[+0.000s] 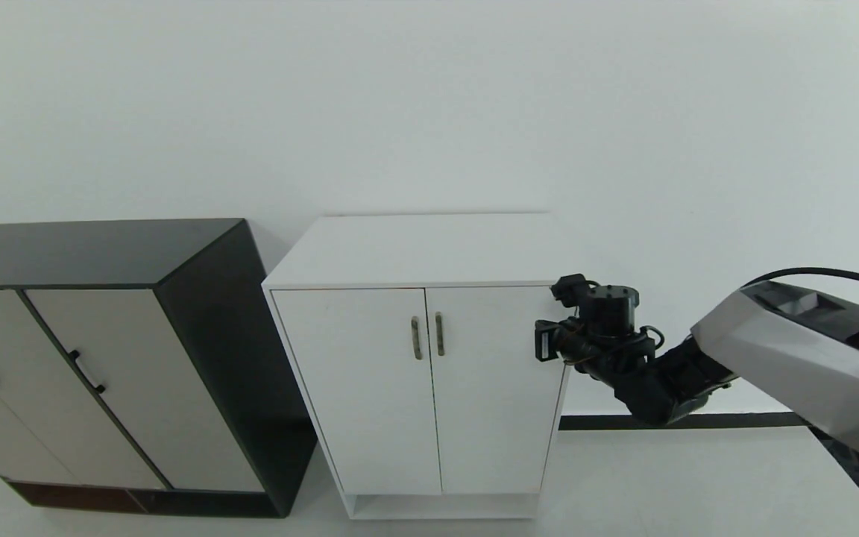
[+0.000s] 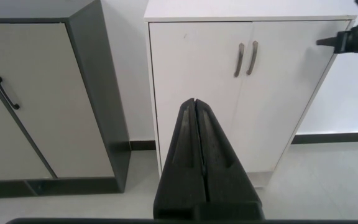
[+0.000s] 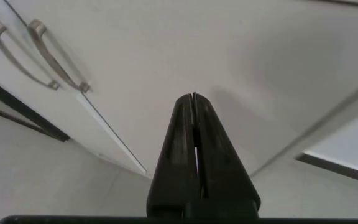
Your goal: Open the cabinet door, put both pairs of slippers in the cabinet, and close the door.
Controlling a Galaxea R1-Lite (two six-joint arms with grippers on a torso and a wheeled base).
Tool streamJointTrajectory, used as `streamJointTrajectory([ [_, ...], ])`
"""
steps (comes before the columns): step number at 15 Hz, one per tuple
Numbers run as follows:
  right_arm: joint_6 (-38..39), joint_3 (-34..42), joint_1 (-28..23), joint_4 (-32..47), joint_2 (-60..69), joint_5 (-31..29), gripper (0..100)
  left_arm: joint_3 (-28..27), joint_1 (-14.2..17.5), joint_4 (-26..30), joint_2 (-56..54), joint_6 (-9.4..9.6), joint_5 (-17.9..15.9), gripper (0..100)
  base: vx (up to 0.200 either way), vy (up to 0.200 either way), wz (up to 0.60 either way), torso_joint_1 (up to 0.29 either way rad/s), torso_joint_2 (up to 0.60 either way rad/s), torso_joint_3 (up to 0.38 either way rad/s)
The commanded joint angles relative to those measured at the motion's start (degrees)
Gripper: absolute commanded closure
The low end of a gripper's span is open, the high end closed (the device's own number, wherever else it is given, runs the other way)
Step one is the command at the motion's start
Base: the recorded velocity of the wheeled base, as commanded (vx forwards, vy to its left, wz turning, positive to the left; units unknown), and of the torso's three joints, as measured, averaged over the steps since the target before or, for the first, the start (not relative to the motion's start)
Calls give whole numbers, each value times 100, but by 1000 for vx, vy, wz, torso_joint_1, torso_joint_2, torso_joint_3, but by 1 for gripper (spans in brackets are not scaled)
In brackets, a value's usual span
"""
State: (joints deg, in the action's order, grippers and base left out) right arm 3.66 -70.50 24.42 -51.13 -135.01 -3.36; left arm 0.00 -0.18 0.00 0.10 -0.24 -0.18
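The white cabinet [image 1: 414,250] stands against the wall with both doors shut. Its two metal handles [image 1: 427,335] sit side by side at the middle seam. My right gripper [image 1: 543,340] is shut with nothing in it and hovers at the outer edge of the right door [image 1: 493,403], about level with the handles. In the right wrist view the shut fingers [image 3: 193,124] point at the door panel [image 3: 166,43], close to it, with the handles [image 3: 55,56] off to one side. My left gripper [image 2: 194,109] is shut and empty, held back from the cabinet [image 2: 191,68] and facing its left door.
A black cabinet [image 1: 94,253] with three grey doors and black handles stands just left of the white one, a narrow gap between them. Bare pale floor [image 1: 698,485] lies in front and to the right. A dark skirting strip [image 1: 698,421] runs along the wall.
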Motion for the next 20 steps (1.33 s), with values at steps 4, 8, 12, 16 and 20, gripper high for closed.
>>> streamJointTrajectory([
  [4,-14,2787,-684,-1092,1653,-6,100,0,1,0,8,-2,1,100,0,0,0,0,0,0],
  [8,-14,4422,-1475,-1699,2427,2,100,0,1,0,8,-2,9,100,0,0,0,0,0,0],
  [12,-278,5723,-2213,-2411,2849,20,100,0,1,0,8,24,-8,100,0,0,0,0,0,0],
  [16,-287,6654,-2292,-2586,3622,11,100,0,1,0,8,16,1,100,0,0,0,0,0,0],
  [20,-295,7050,-2556,-1294,5266,-6,100,0,1,0,8,7,1,100,0,0,0,0,0,0],
])
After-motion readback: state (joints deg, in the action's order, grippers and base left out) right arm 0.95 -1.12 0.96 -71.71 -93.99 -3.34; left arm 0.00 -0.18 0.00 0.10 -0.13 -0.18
